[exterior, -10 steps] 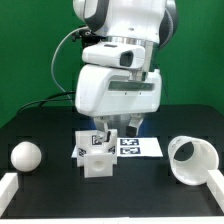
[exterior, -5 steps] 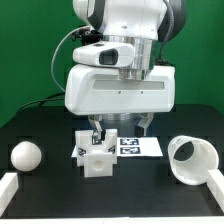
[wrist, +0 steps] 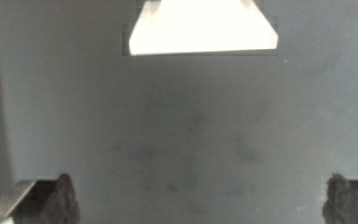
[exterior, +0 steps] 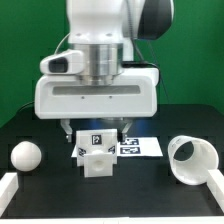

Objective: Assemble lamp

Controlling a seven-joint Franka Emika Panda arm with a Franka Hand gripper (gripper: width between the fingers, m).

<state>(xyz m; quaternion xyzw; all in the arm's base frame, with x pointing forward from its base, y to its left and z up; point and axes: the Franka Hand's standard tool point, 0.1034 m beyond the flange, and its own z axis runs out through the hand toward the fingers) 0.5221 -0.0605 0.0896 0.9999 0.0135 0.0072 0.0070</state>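
One white robot arm fills the middle of the exterior view, its broad wrist block hanging above and just behind the lamp base. One black desk carries everything else.

The lamp is in three loose parts, one of each, all on the desk and none joined.
- The shade is the largest. It lies on its side well to the exterior view's right of the base, with an open end turned toward the base. It is the only hollow thing here, and its inside shows a dark patch within its white rim.
- The base is a square block standing upright, with a black-and-white tag on top.
- The bulb has its round head well to the exterior view's left of the base.

One marker board lies flat just behind the base, toward the exterior view's right. I cannot tell whether the two touch. Two white rails, one at each near corner of the desk, sit well in front of the base.

In the wrist view the one hand has its two fingers spread wide, with only dark desk between them. It grips nothing. One plain white shape lies beyond the fingers. I cannot tell which part it is.
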